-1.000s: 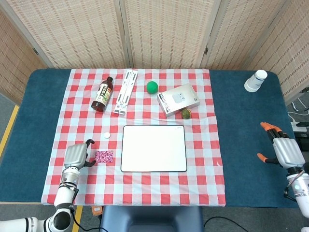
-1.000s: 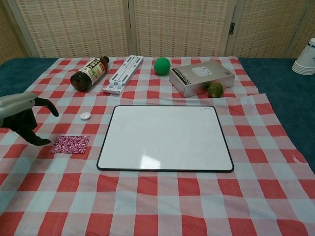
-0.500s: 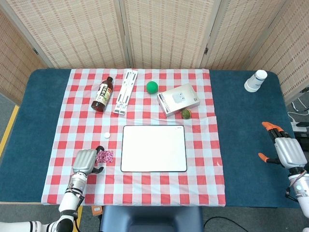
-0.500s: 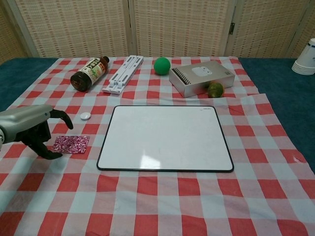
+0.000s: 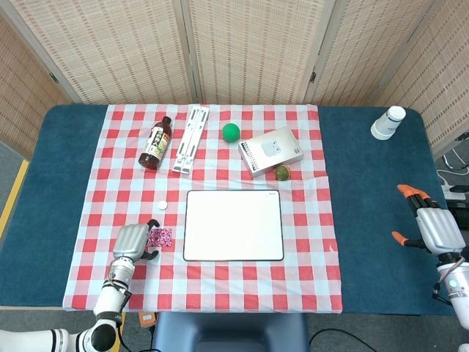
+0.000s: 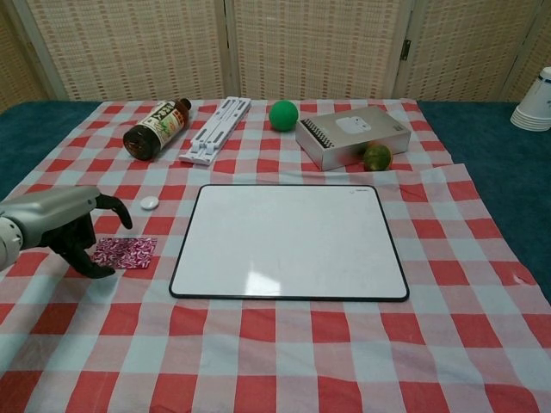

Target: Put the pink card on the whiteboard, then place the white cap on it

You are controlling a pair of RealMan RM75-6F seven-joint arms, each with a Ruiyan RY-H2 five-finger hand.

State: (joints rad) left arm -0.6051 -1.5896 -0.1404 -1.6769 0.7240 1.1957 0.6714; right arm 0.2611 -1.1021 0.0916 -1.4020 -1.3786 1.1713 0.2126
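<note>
One robot hand [image 6: 73,231] nearer (left) pink card [image 6: 125,252].

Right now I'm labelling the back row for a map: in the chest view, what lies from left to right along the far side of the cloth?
Brown bottle → white folding stand → green ball → grey box → small olive-green ball → stack of paper cups.

silver-backed left hand [image 5: 132,241] with black fingers [image 6: 114,211]; right hand [image 5: 434,226] orange-tipped
</note>
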